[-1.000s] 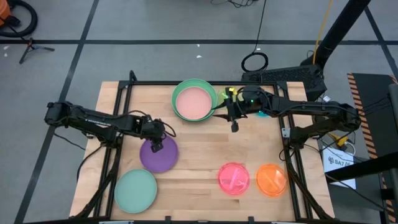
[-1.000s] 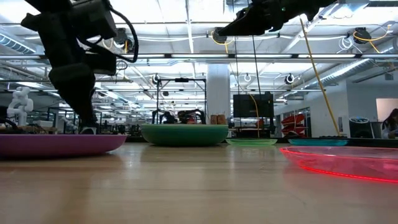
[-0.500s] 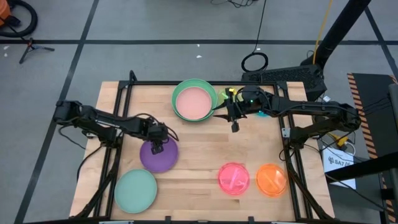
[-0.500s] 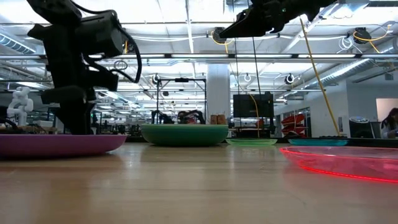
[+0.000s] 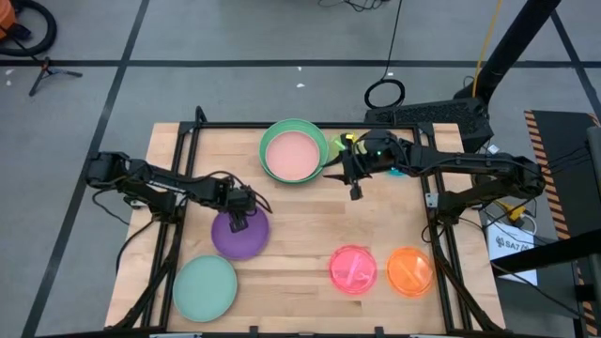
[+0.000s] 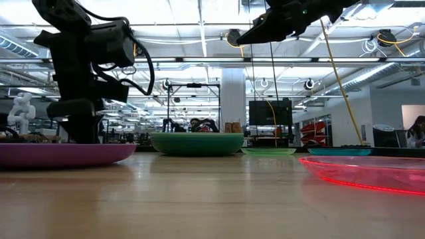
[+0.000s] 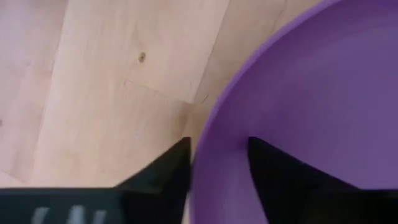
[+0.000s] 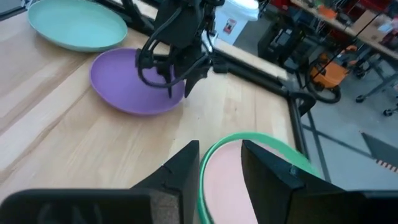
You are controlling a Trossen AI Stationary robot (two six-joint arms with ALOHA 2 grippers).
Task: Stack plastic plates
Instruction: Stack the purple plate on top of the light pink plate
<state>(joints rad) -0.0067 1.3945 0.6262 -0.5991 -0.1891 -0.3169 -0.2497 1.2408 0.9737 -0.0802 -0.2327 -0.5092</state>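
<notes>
The purple plate (image 5: 240,236) (image 7: 311,93) lies flat at table centre-left. My left gripper (image 5: 238,220) (image 7: 217,142) is low over its far-left rim, open, one finger outside and one inside the rim. A pale pink plate (image 5: 293,155) sits inside a green plate (image 5: 278,131) (image 6: 197,143) at the far middle. My right gripper (image 5: 354,188) (image 8: 221,149) hovers high, open, just right of that stack. The mint plate (image 5: 205,288), hot pink plate (image 5: 353,268) and orange plate (image 5: 409,270) lie flat near the front edge. My left gripper comes from above, pointing down, with its fingers (image 7: 168,177) on either side of the purple plate's far-left rim (image 7: 208,134). The plate lies flat on the table. I cannot tell whether a finger touches the rim.
A lime plate (image 5: 338,145) and a teal plate (image 5: 400,171) lie partly under my right arm at the far right. Bare wood lies in the table's middle between the stack and the front plates. A dark metal frame (image 5: 178,141) borders the tabletop.
My left arm has reached a little toward the table's right and lowered its gripper onto the purple plate's far-left rim, tipping more upright. The plates have not moved, and my right arm has kept still.
</notes>
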